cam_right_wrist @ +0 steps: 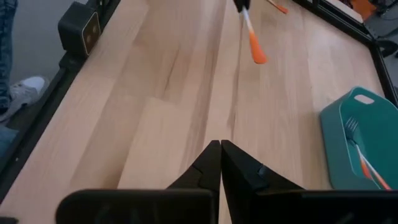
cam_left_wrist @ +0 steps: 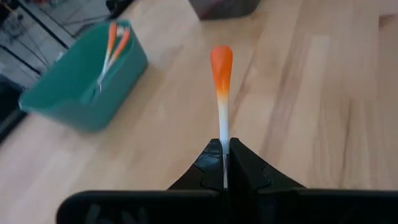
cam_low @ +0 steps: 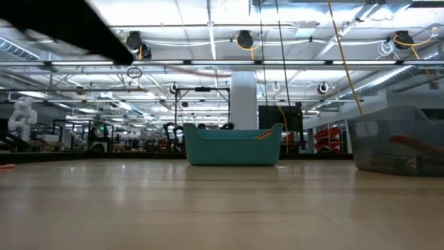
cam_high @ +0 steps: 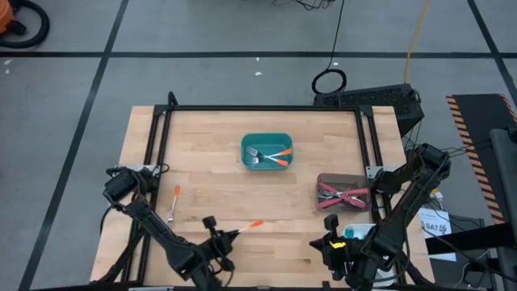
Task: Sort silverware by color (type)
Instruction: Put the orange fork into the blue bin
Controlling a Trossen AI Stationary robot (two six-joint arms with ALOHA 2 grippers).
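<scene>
From above, we see the left gripper (cam_high: pixel 220 237) clamping an orange-handled fork (cam_high: pixel 246 227) near the bench's (cam_high: pixel 210 153) front edge; two orange forks lie in a teal bin (cam_high: pixel 267 151).

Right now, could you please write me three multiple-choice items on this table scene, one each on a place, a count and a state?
1. Where does the teal bin sit?
A. near the table's middle
B. under the right arm
C. off the table

2. How many orange-handled forks lie loose on the bare table?
A. none
B. one
C. four

3. What is the left gripper doing?
A. hanging open
B. shut on nothing
C. shut on an orange-handled fork

Answers:
1 A, the high view shows it at mid-table.
2 B, one loose fork lies by the left arm.
3 C, the left wrist view shows the fingers clamping its metal end.
</scene>
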